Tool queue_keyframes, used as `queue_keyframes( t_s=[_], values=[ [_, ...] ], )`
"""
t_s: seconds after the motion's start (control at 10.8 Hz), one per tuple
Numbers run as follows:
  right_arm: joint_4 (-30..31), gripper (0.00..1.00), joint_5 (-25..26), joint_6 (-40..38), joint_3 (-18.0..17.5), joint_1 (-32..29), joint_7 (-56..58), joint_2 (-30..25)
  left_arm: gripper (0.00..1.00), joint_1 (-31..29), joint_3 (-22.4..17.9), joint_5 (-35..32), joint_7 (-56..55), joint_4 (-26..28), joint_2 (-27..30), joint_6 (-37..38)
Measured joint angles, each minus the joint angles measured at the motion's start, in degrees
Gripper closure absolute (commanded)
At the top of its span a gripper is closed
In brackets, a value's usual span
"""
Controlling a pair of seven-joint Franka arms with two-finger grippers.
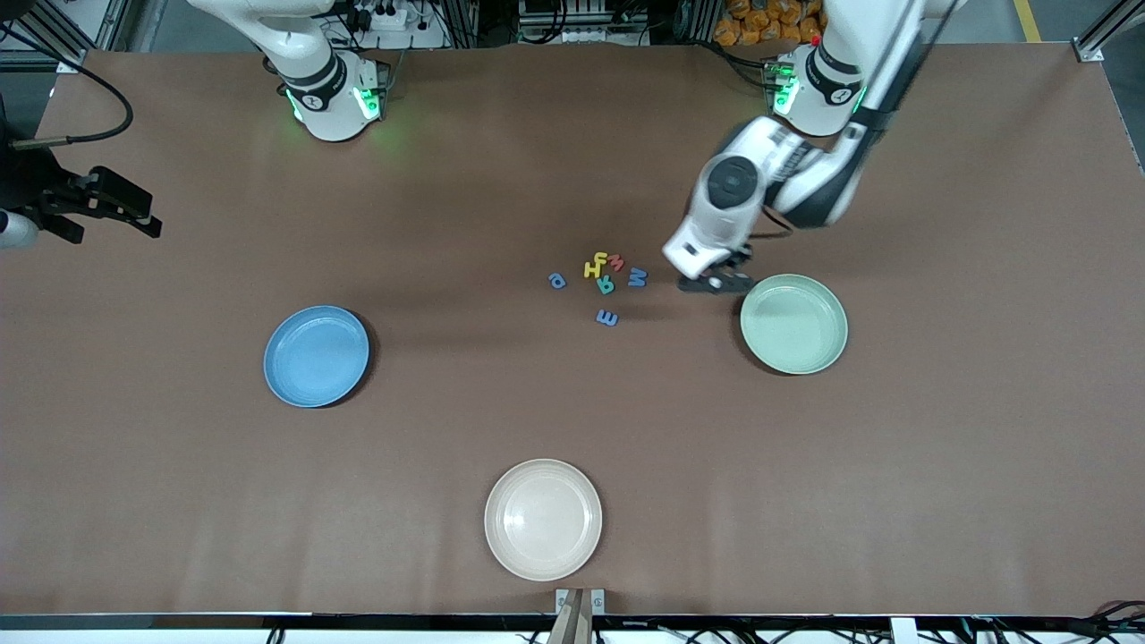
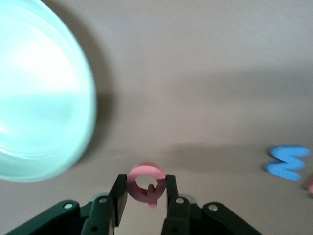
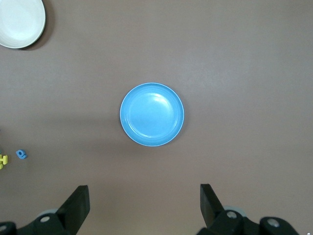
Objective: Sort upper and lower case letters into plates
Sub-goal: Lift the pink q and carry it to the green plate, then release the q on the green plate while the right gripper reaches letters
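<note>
My left claw (image 2: pixel 145 196) was black, the letter (image 2: pixel 146 184) in it pink-red. Plates were mint (image 1: pixel 793 324), blue (image 1: pixel 316 356) and cream (image 1: pixel 543 519); the table (image 1: pixel 939 465) brown.

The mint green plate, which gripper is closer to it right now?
Left. The left gripper, shut on a pink letter, hangs just beside the mint green plate rim. The right gripper waits open, high above the blue plate.

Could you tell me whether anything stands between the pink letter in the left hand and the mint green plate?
Nothing visible does. The left hand grips the pink letter just beside the mint green plate, over bare table, and that plate looks empty.
</note>
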State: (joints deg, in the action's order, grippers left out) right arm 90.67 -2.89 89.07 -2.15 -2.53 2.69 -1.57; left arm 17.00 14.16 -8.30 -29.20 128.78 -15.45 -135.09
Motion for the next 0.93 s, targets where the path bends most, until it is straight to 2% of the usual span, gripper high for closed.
queue_keyframes(
  t_s=[0.19,0.28,0.37,0.65,0.93],
  values=[
    [0.2,0.0,0.0,0.4,-0.2,0.0,0.0,0.5,0.92,-5.6,0.0,-8.8,3.7,-0.2,0.0,0.0],
    [0.4,0.0,0.0,0.6,-0.5,0.0,0.0,1.0,0.86,-7.8,0.0,-11.6,4.8,-0.5,-0.1,0.0],
    [0.6,0.0,0.0,0.7,-0.8,0.1,0.0,1.7,0.02,-9.1,0.0,-12.4,6.2,-0.7,-0.3,-0.1],
    [0.7,0.0,-0.1,1.8,-1.9,2.5,-0.3,4.8,0.0,-9.4,0.7,-12.5,6.8,-0.9,-1.3,-0.2],
    [0.8,0.0,-0.1,6.3,-5.4,6.5,-8.4,9.1,0.0,-9.0,1.2,-10.1,5.4,-1.1,-1.5,-0.3]
  ],
)
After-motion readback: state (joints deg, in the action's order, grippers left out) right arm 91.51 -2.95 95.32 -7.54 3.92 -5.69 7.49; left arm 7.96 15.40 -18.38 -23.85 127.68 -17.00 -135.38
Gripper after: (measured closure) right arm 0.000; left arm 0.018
